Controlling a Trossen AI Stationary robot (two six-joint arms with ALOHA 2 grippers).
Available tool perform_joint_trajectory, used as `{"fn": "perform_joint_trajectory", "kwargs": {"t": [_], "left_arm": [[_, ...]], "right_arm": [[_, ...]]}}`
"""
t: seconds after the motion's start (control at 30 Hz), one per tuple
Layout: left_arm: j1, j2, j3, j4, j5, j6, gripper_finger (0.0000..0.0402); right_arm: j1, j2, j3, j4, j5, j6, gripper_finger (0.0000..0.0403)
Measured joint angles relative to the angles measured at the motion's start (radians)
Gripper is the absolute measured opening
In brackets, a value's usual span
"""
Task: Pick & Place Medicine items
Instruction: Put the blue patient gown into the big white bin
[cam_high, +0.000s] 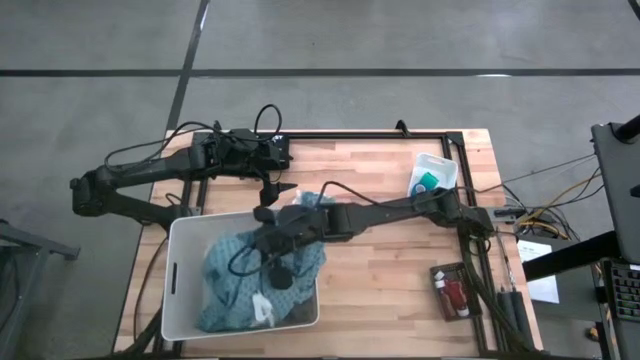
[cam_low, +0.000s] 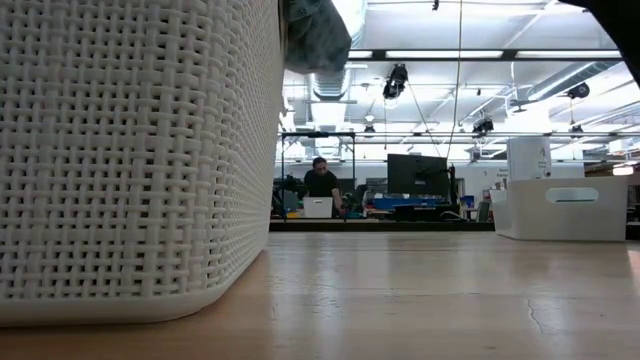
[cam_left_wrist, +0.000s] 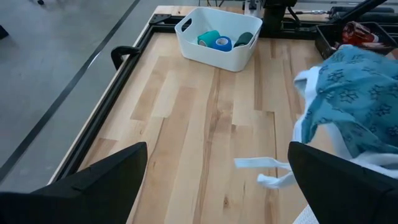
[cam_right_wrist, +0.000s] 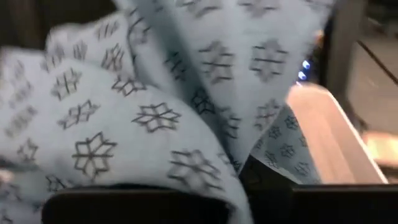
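A teal-green roll (cam_left_wrist: 208, 37) and a blue round piece (cam_left_wrist: 222, 43) lie in a small white bin (cam_left_wrist: 217, 57) at the table's far right (cam_high: 446, 163). Red bottles with white caps (cam_high: 455, 296) lie in a dark tray (cam_high: 440, 273) at the near right; they also show in the left wrist view (cam_left_wrist: 357, 31). My left gripper (cam_left_wrist: 217, 149) is open and empty, above the table by the far rim of a big white basket (cam_high: 180, 285). My right gripper (cam_high: 272, 248) is shut on the blue-grey patterned cloth and holds it up above that basket.
The woven basket wall (cam_low: 130, 150) fills the low view's left, with cloth (cam_low: 315, 35) showing above its rim. White cloth ties (cam_left_wrist: 261, 165) hang in front of the bare wood between basket and bin. Cables lie at the table's far edge. A person sits far off in the room.
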Motion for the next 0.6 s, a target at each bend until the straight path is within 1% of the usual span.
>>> {"fn": "perform_joint_trajectory", "kwargs": {"t": [0.07,0.23,0.33,0.47,0.57,0.6], "left_arm": [[0.000,0.000,0.000,0.000,0.000,0.000,0.0393],[0.000,0.000,0.000,0.000,0.000,0.000,0.0393],[0.000,0.000,0.000,0.000,0.000,0.000,0.0393],[0.000,0.000,0.000,0.000,0.000,0.000,0.0393],[0.000,0.000,0.000,0.000,0.000,0.000,0.0393],[0.000,0.000,0.000,0.000,0.000,0.000,0.0393]], "right_arm": [[-0.001,-0.002,-0.003,-0.066,0.036,0.001,0.0008],[0.001,-0.002,-0.005,-0.268,0.058,0.036,0.0008],[0.001,-0.002,-0.006,-0.371,0.129,0.067,0.0008],[-0.002,-0.002,-0.014,-0.461,0.157,0.104,0.0008],[-0.001,-0.002,-0.015,-0.477,0.163,0.096,0.0008],[0.000,-0.002,-0.015,-0.477,0.180,0.091,0.0008]]}}
